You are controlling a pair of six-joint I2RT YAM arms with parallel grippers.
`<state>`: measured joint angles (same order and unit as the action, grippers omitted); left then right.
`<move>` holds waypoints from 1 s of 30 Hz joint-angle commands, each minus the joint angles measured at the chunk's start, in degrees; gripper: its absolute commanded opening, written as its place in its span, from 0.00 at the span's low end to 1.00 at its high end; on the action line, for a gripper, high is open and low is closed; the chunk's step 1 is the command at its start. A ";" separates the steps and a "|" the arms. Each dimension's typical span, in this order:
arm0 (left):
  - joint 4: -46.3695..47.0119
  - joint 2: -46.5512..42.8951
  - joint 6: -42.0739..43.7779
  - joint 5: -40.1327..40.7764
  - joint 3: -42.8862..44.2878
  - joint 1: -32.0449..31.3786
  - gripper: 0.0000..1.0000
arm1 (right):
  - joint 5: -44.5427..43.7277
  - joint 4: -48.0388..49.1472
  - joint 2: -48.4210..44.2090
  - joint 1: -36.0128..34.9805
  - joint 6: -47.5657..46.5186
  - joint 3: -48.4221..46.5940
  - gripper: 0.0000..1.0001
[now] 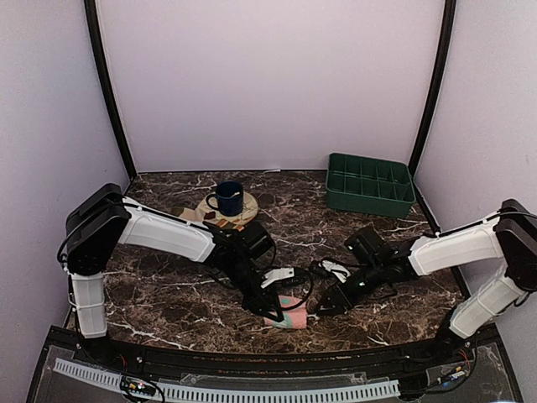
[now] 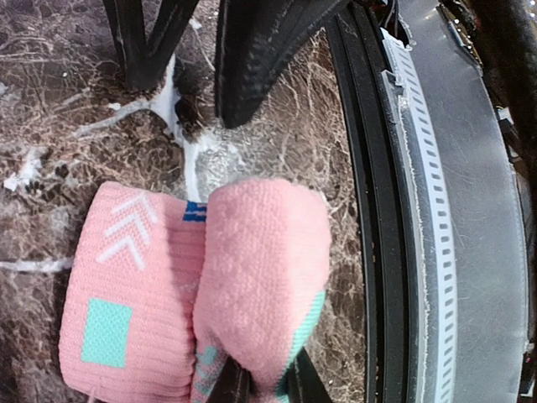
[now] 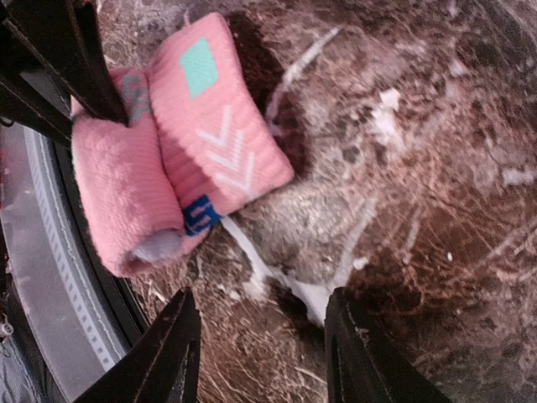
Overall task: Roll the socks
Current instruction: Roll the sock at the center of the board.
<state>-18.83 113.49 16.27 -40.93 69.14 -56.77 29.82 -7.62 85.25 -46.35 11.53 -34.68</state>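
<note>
The pink sock (image 1: 288, 317) with mint patches lies near the table's front edge, one end rolled into a thick roll (image 2: 262, 260), the cuff end flat (image 2: 126, 285) beside it. My left gripper (image 2: 262, 383) is shut on the roll (image 3: 117, 193), its fingers (image 3: 63, 59) coming in from above. Just right of the sock, my right gripper (image 1: 323, 306) stands open and empty (image 3: 264, 340) over bare marble, its fingertips (image 2: 252, 59) a short way from the roll. A small cream and maroon fabric piece (image 1: 190, 213) lies by the coaster; it is too small to identify as the other sock.
A dark blue mug (image 1: 226, 198) stands on a round tan coaster (image 1: 245, 210) at the back middle. A green compartment tray (image 1: 370, 183) sits at the back right. The black front rail (image 2: 445, 210) runs close beside the sock.
</note>
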 commanded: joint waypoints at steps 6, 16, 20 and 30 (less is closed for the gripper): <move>-13.98 6.18 0.46 -2.40 0.89 0.41 0.00 | -12.31 3.18 -10.78 -2.37 2.95 4.13 0.45; -17.22 9.24 1.47 -5.18 3.39 1.14 0.00 | -31.19 -2.04 -15.39 -16.57 3.38 0.92 0.48; -17.78 10.00 1.79 -5.87 3.88 1.38 0.00 | -36.00 -3.69 -13.99 -21.73 3.41 -0.84 0.48; -18.57 10.95 2.38 -6.49 4.39 1.74 0.00 | -43.07 -5.85 -5.37 -32.33 0.12 -8.12 0.52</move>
<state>-30.39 120.55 18.00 -54.15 75.37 -54.89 -9.26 -12.53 76.69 -75.99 13.41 -39.53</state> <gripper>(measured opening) 0.132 0.516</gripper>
